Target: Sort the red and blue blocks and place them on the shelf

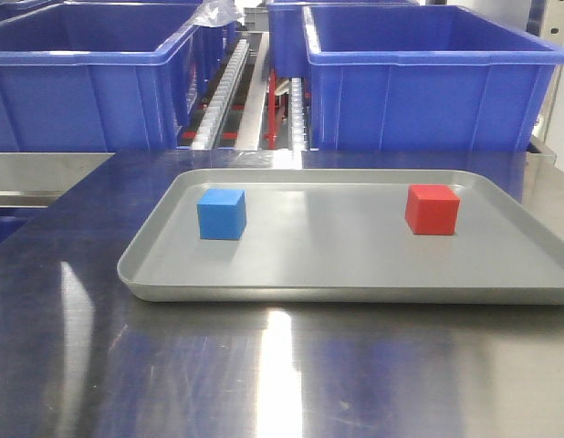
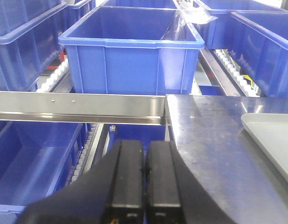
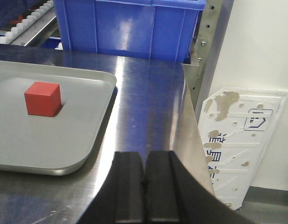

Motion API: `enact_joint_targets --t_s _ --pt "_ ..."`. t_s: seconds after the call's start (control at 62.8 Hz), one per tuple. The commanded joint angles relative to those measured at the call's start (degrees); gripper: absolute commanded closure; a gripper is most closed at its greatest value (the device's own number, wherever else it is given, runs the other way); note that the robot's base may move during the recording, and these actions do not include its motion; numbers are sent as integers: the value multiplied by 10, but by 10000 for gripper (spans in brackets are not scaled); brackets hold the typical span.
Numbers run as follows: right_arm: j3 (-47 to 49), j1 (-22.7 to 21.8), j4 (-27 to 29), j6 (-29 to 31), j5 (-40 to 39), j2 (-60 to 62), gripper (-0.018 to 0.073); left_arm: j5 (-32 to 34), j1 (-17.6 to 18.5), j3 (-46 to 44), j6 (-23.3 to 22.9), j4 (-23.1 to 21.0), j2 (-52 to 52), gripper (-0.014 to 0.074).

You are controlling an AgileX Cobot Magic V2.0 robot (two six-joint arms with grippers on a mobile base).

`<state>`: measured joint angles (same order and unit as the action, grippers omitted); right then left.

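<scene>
the blue block is sitting on the grey tray near its far left corner, and the red block is sitting on the same tray near its far right corner. the two are well apart and each is resting flat on one face. the tray is lying on the steel bench, close to the bench's far edge. beyond that edge the shelf is standing with its steel rails and roller tracks, carrying big blue bins. the left gripper is hovering by the bench's left edge, well short of its far left corner, with a lower blue bin lying below to its left; its black fingers are pressing together with nothing between them. the right gripper is hanging above the bench near its right edge, just right of the tray's near right corner, its fingers likewise closed against each other and gripping nothing.
</scene>
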<state>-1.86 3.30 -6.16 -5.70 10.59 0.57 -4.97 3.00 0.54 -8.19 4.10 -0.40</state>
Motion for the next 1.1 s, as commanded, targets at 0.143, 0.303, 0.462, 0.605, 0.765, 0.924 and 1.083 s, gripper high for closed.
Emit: enact_joint_targets --t_s 0.143,0.303,0.462,0.605,0.765,0.924,1.083 --pt "1 2 -1 4 -47 10 501 45 4 18 1 -1 -9 472" --pt "1 2 -1 4 -47 10 501 45 4 18 1 -1 -9 472" --pt "1 2 -1 4 -47 10 501 45 4 18 1 -1 -9 472" --pt "1 2 -1 4 -47 10 501 45 4 18 1 -1 -9 472" --pt "1 2 -1 4 -47 10 501 45 4 18 1 -1 -9 472" --pt "1 2 -1 4 -47 10 501 45 4 18 1 -1 -9 472" --pt "1 2 -1 4 -47 10 501 45 4 18 1 -1 -9 472"
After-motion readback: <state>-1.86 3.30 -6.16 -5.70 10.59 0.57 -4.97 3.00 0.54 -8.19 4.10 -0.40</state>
